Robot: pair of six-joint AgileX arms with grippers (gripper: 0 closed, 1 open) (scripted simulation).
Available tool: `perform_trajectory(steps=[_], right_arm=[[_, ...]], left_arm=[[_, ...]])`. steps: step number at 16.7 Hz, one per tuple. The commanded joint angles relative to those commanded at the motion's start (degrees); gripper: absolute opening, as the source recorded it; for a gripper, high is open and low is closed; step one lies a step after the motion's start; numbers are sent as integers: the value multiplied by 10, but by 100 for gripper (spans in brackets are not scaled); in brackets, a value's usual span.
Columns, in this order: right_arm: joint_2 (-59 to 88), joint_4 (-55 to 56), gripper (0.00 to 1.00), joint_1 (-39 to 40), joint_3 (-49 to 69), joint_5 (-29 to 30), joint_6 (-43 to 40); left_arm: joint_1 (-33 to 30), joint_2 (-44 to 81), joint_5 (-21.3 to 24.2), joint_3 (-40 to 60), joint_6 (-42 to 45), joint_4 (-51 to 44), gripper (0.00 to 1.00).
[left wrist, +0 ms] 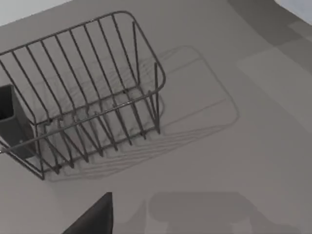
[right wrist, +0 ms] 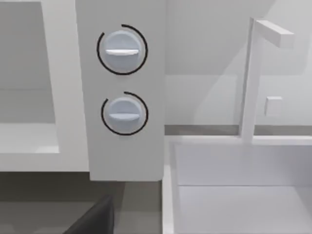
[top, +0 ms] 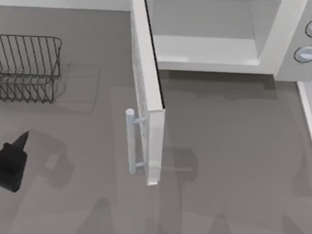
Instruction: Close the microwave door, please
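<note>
Noting the microwave door [top: 147,90] swung wide, edge-on at centre frame, hinged to the microwave [top: 283,55] at upper right. My left gripper [top: 11,162] sits lower left near the wire rack [top: 26,67], well apart from the door, presumably staged for a push; its jaws I cannot tell.

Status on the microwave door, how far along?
Nothing done yet: the microwave door stands wide open, edge-on, with the microwave cavity exposed. In hand: the left hand sits at the table's left edge, below the wire rack, well clear of the door. Left: reach the door, swing it shut.
</note>
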Motion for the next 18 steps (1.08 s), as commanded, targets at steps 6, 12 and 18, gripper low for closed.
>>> perform_trajectory(steps=[6,12,18], right_arm=[[0,0,100,0,0,0,0],[0,0,100,0,0,0,0],[0,0,100,0,0,0,0]], left_arm=[[-59,277,63,287,143,-231,100],[-111,541,125,597,276,-445,100],[-143,710,173,840,367,-577,100]])
